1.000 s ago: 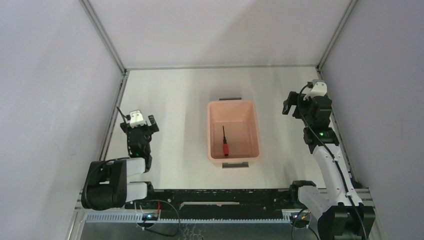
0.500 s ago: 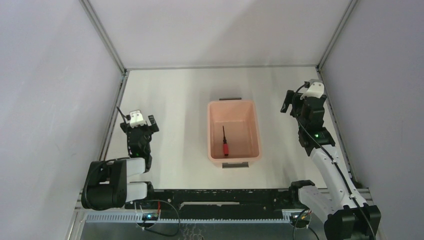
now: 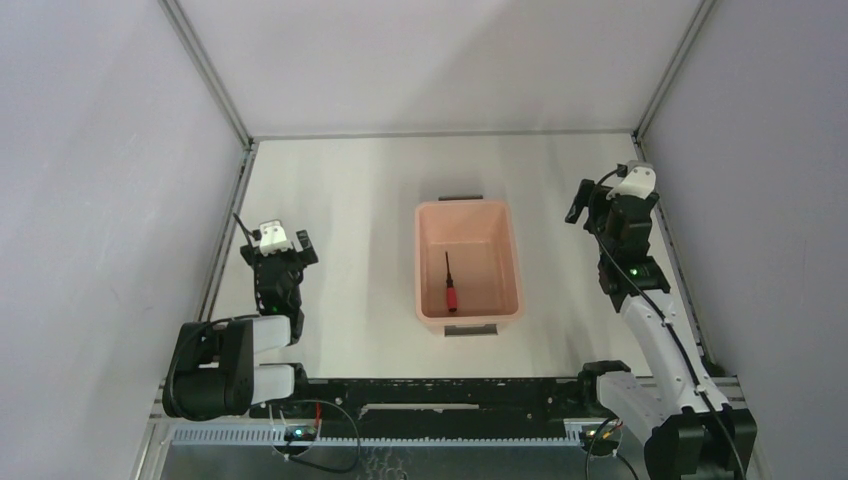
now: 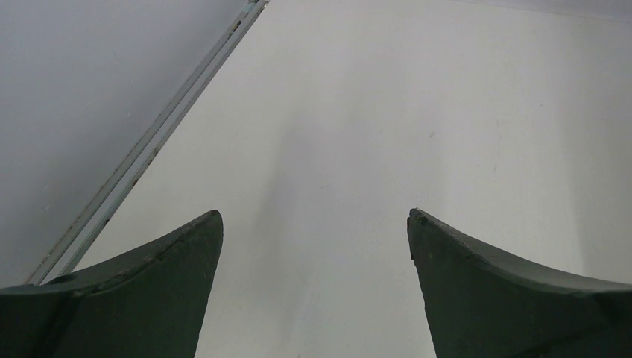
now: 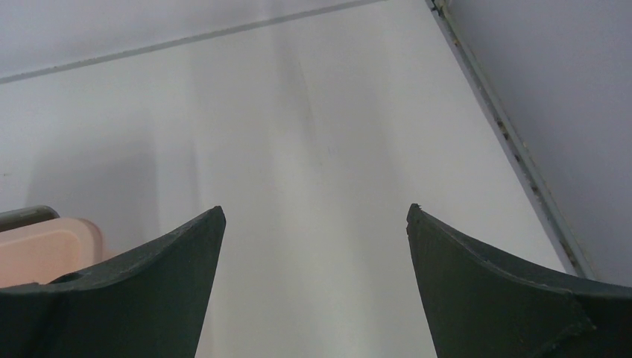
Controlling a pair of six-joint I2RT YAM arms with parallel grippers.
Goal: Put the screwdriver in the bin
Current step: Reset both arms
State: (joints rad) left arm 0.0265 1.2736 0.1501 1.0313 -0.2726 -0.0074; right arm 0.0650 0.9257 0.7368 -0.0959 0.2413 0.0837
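The salmon-pink bin (image 3: pixel 500 250) stands in the middle of the table, a dark grey handle at each short end. The screwdriver (image 3: pixel 450 285), red handle and black shaft, lies on the bin's floor, handle toward the near end. My left gripper (image 3: pixel 285 243) is open and empty, low over the table far left of the bin; its wrist view (image 4: pixel 314 216) shows only bare table. My right gripper (image 3: pixel 590 205) is open and empty, raised to the right of the bin. In its wrist view (image 5: pixel 314 212) a corner of the bin (image 5: pixel 45 246) shows at the left edge.
Grey walls close in the table on the left, back and right, with metal rails (image 3: pixel 225 235) along their bases. The right rail (image 5: pixel 507 142) runs close beside my right gripper. The arm bases and a black bar (image 3: pixel 430 395) line the near edge.
My right arm has shifted slightly, first toward the back left, then a little back to the right. The left arm, bin and screwdriver have not moved.
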